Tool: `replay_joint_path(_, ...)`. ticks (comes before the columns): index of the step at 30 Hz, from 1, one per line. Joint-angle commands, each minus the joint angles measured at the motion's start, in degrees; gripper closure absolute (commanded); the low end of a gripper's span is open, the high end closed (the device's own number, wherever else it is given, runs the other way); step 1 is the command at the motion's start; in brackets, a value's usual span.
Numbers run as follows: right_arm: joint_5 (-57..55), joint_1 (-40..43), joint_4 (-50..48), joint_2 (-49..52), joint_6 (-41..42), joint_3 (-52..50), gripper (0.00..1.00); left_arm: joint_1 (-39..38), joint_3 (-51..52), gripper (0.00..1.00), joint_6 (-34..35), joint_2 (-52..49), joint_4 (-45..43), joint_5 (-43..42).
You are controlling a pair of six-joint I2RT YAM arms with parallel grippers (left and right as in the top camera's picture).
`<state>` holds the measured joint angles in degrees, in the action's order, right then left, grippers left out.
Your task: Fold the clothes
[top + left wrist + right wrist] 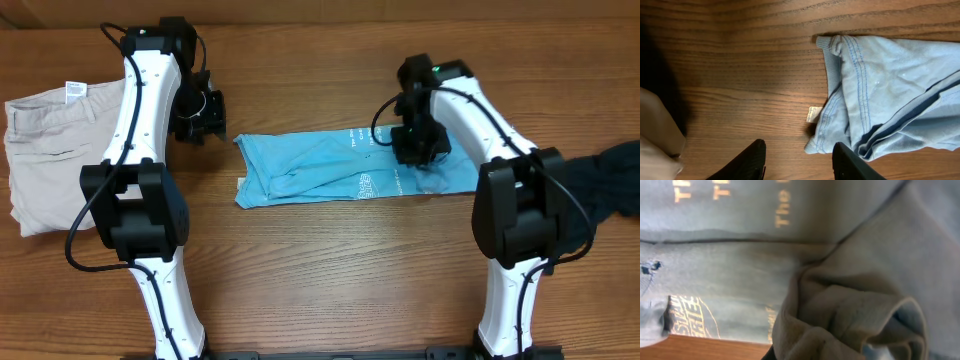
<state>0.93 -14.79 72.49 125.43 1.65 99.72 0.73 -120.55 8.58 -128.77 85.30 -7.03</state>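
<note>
Across the middle of the surface [330, 285] the light blue T-shirt [320, 170] lay lengthwise left to right, its left end just beside the spread left tool [799, 156], its right end under the right tool [420, 150], whose grip could not be told.

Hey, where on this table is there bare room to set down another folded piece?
Widest bare table lies in front of the light blue shirt, between the left arm and right arm. Another strip runs behind the shirt. Crowded: beige trousers at the left, dark garment at the right.
</note>
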Motion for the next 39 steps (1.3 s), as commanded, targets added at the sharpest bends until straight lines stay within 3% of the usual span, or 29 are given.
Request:
replay_joint_path(1,-0.24,-1.46,-2.6,-0.7,-0.11,-1.31,0.96,-0.02,-0.9,0.53,0.24,0.98,0.11,-0.5)
replay_joint_path(11,-0.39,-1.77,-5.27,-0.7,-0.39,-1.31,0.96,-0.02,-0.9,0.53,0.24,0.98,0.17,-0.5)
replay_joint_path(26,-6.49,-0.11,1.6,-1.25,0.02,6.47,0.96,-0.02,-0.9,0.53,0.24,0.96,0.11,-0.48)
replay_joint_path(39,-5.11,-4.11,-1.51,-1.25,-2.36,7.02,0.96,-0.02,-0.9,0.53,0.24,0.96,-0.09,-0.48)
